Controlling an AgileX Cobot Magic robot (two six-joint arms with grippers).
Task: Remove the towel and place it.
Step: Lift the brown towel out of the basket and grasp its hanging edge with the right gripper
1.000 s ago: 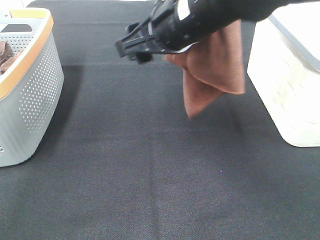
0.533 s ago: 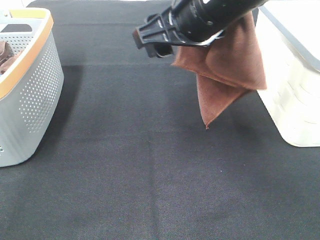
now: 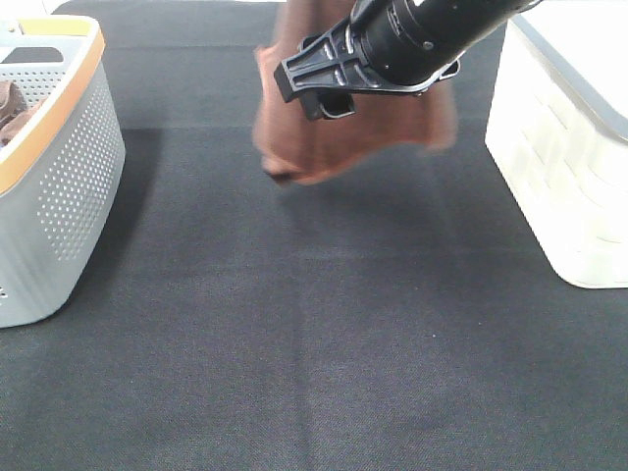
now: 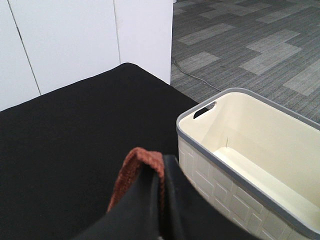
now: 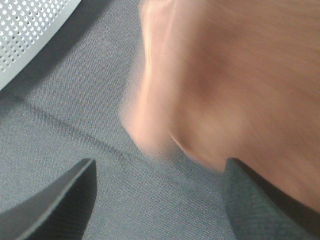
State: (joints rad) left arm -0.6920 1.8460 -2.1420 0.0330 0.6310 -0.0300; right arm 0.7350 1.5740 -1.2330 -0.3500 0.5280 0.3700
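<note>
Left gripper point(image 4: 161, 172) is pinched tight on a folded edge of the towel point(image 3: 294, 147), which hangs all blurry in the air over the black table point(image 3: 294, 343), somewhere between the grey basket point(image 3: 69, 177) and the white basket point(image 3: 559, 167) and not in either one. Right gripper point(image 3: 306, 90) is up by the towel with its jaws spread wide and nothing in them, the cloth just ahead of its fingers. There's also another brown cloth point(image 3: 10, 108) bunched up inside the grey basket.
</note>
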